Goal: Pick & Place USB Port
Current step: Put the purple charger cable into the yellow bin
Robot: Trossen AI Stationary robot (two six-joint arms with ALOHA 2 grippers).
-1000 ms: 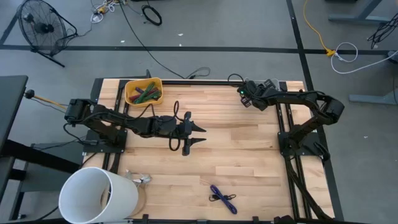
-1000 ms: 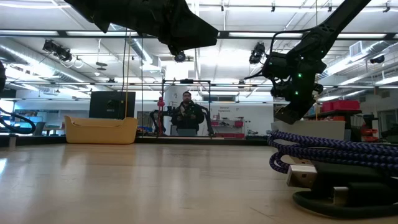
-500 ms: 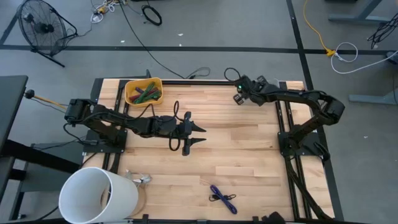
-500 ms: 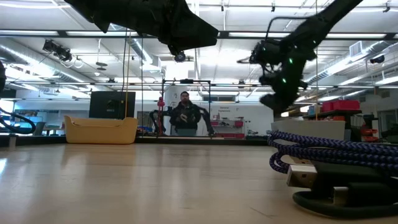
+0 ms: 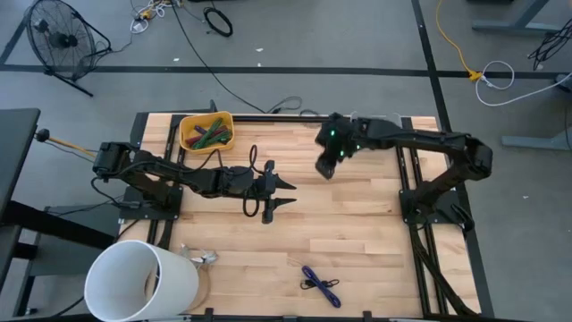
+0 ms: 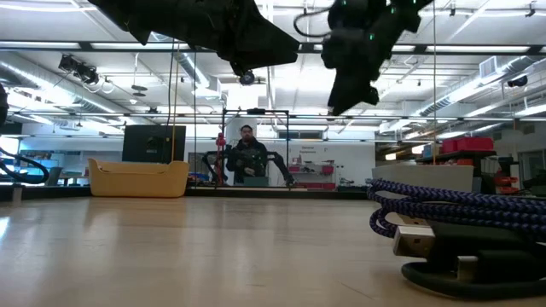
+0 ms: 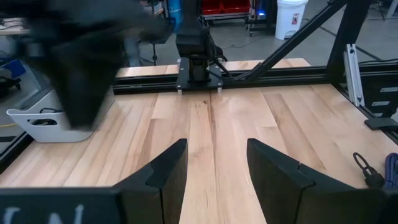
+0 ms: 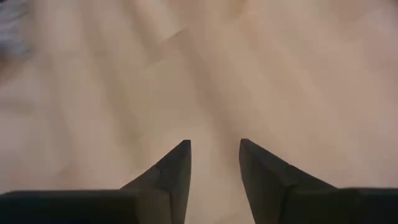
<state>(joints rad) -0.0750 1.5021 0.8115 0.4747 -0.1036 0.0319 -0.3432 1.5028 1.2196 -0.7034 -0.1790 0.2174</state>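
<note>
From above, the blue USB cable [image 5: 321, 284] lies at the surface's [image 5: 357, 224] near edge, apart from both open, empty grippers: left gripper [image 5: 284, 194], right gripper [image 5: 323, 167]. The low view alone reveals the cable's metal plug [image 6: 412, 239].

Quick count: two arms, so two grippers, left gripper [image 5: 284, 194] and right gripper [image 5: 325, 166]. One yellow bin [image 5: 206, 131] far left, one white bucket [image 5: 141, 282] near left, one purple USB cable [image 5: 321, 285] near the front, one person [image 6: 246, 157] in the background.
</note>
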